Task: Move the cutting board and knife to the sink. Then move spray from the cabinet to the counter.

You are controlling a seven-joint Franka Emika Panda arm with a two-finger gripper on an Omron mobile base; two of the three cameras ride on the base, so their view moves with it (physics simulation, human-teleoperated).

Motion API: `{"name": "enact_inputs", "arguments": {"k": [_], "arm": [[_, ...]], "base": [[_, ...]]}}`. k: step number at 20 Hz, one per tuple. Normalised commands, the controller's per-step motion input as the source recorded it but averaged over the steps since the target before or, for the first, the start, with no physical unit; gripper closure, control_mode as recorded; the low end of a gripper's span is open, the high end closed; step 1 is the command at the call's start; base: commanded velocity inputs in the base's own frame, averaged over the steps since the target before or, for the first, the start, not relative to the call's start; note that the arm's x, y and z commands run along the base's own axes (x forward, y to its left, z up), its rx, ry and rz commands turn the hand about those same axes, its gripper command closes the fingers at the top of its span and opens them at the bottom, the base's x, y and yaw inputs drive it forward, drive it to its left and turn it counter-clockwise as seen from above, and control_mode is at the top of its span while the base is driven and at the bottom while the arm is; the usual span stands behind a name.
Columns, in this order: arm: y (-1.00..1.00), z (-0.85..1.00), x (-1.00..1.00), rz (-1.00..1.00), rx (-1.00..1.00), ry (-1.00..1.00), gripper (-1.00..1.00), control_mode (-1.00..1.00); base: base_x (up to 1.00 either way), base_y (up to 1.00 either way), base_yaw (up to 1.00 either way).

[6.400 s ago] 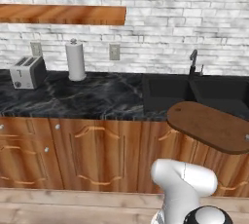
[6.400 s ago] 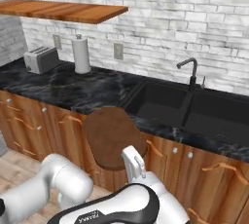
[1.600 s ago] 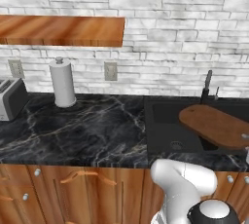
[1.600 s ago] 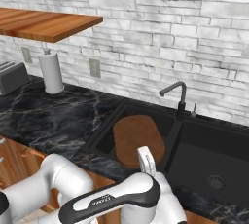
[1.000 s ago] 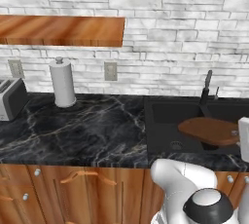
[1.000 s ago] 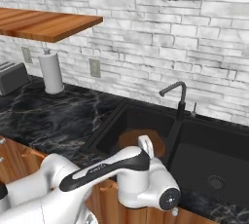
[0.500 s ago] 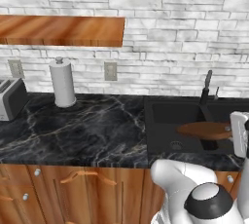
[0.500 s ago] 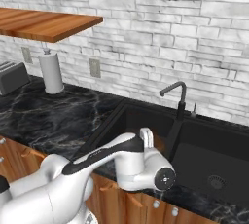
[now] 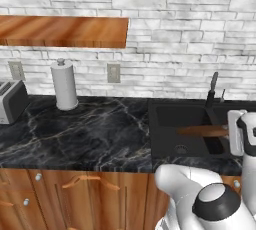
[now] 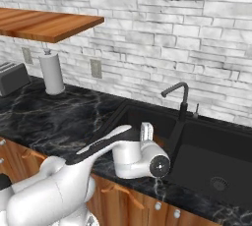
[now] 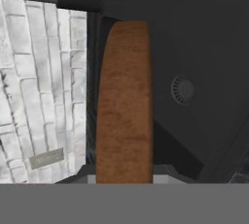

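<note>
The brown wooden cutting board (image 9: 202, 131) hangs inside the left basin of the black sink (image 9: 172, 124), seen nearly edge-on. My gripper (image 9: 231, 131) is shut on its near end, at the basin's right side. In the hand view the cutting board (image 11: 125, 101) runs away from my gripper (image 11: 125, 179) over the dark sink floor, left of the drain (image 11: 182, 90). My gripper (image 10: 147, 134) dips over the sink's front rim. The open wooden cabinet shelf (image 9: 62, 31) is up on the wall at left. The knife and spray are out of view.
The black faucet (image 9: 212, 89) stands behind the sink, just beyond the board's far end. On the black marble counter (image 9: 90, 129) a paper towel roll (image 9: 64, 84) and a toaster (image 9: 10, 101) stand at the left. The right basin (image 10: 216, 166) has its own drain.
Over the last second the board has stayed at about the same height in the left basin and turned from an oval to nearly edge-on. The hand turned with it. The base stayed put.
</note>
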Motion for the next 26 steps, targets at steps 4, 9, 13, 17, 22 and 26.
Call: {"name": "enact_inputs", "arguments": {"k": [4,9,13,17,22,26], "arm": [[0.02,-0.09,0.34,-0.05,0.07,0.02,1.0,-1.0],[0.0,-0.16,0.28,-0.03,0.06,0.0,1.0,-1.0],[0.03,-0.17,0.29,-0.06,0.03,0.03,1.0,-1.0],[0.01,-0.17,0.29,-0.06,0.03,0.04,1.0,-1.0],[0.0,-0.19,0.32,-0.08,0.01,0.08,1.0,-1.0],[0.01,-0.23,0.28,-0.07,0.0,0.04,1.0,-1.0]], "base": [[0.0,0.0,0.0],[0.0,0.0,0.0],[0.0,0.0,0.0],[0.0,0.0,0.0],[0.0,0.0,0.0],[0.0,0.0,0.0]]}}
